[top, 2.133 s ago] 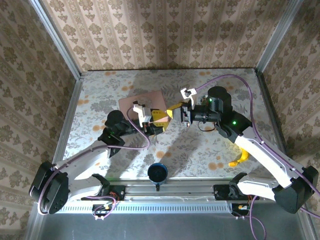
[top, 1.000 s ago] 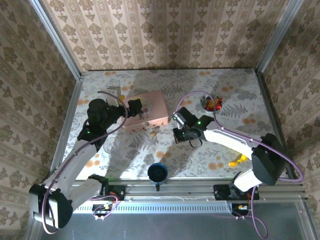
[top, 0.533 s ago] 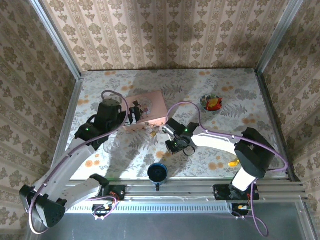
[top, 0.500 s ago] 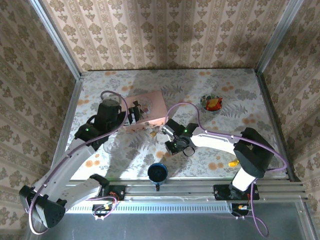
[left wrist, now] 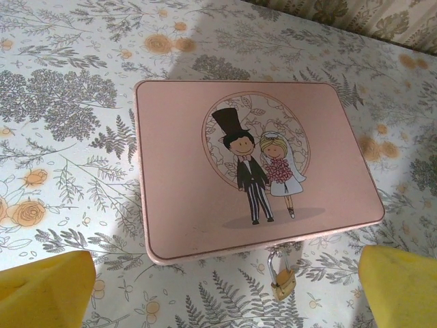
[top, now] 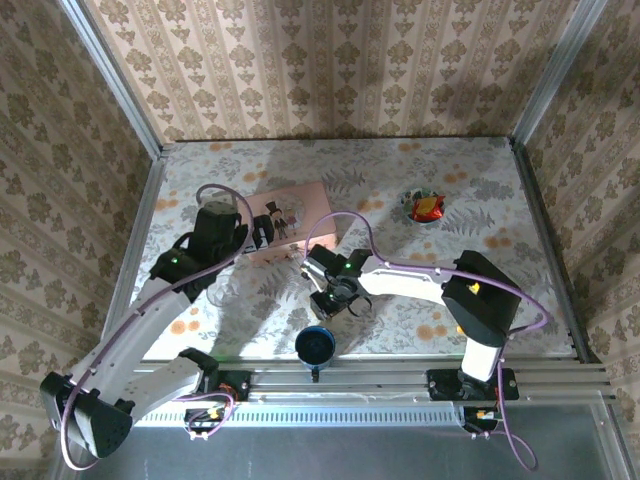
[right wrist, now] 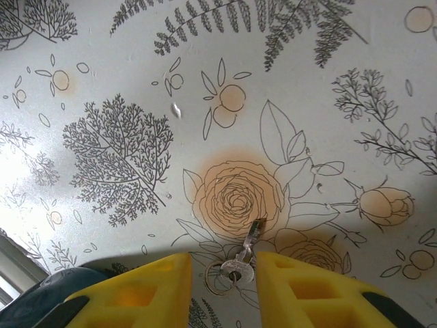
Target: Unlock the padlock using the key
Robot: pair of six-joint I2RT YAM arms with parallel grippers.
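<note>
table (top: 520, 262): floral top | on it: pink box (left wrist: 205, 171), padlock (left wrist: 281, 281), key (right wrist: 248, 244), small bowl (top: 426, 208)

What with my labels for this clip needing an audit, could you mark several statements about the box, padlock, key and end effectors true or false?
1. The pink box has its lid shut. True.
2. The padlock hangs from the clasp on the box's front edge. True.
3. The key sits in the padlock. False: it lies on the table, between the yellow fingers of the right end effector.
4. The left end effector is shut on the padlock. False: its jaws stand wide apart, holding nothing, with the padlock hanging clear between them.
5. The key carries a ring. True.
</note>
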